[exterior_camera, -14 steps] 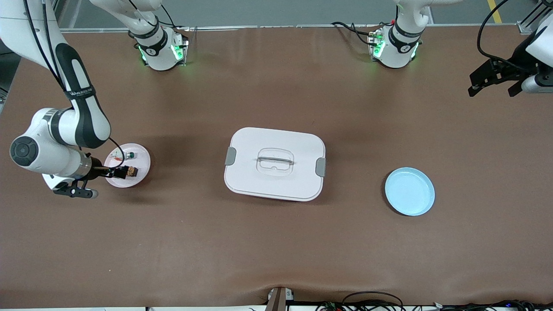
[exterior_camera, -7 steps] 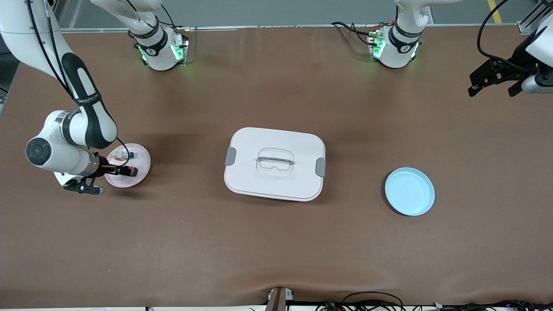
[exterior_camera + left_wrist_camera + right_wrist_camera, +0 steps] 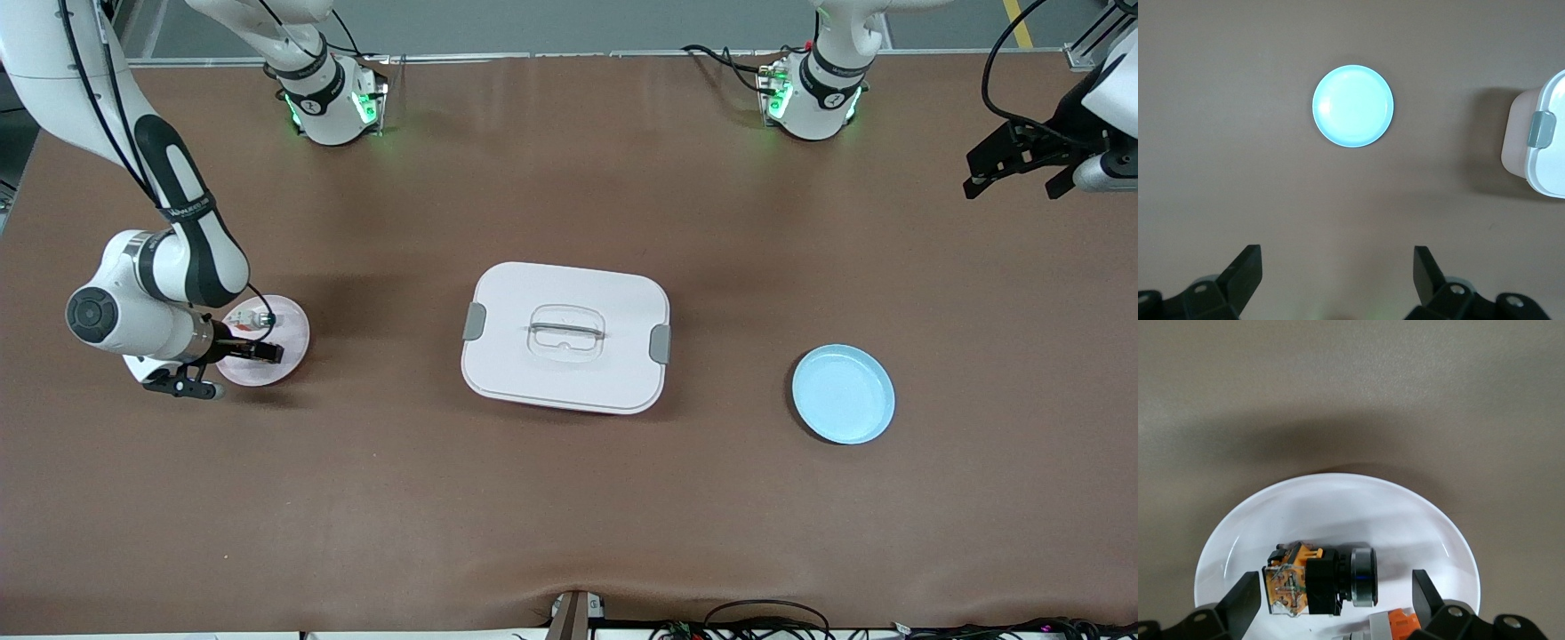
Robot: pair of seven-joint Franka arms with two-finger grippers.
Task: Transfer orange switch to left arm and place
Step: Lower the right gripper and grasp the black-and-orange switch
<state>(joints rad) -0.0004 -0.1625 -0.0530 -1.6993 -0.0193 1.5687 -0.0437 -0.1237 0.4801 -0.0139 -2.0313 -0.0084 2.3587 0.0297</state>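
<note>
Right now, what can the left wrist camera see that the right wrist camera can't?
Only the left wrist view shows the blue plate with nothing on it, and a corner of the white box with its grey clip.

Only the right wrist view shows the white plate with a black and orange switch lying on it.

Both show the brown table and an open gripper: the left gripper over bare table, the right gripper over the switch.

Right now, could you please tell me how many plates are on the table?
2: a pink plate at the right arm's end, holding small parts, and a blue plate at the left arm's end.
</note>
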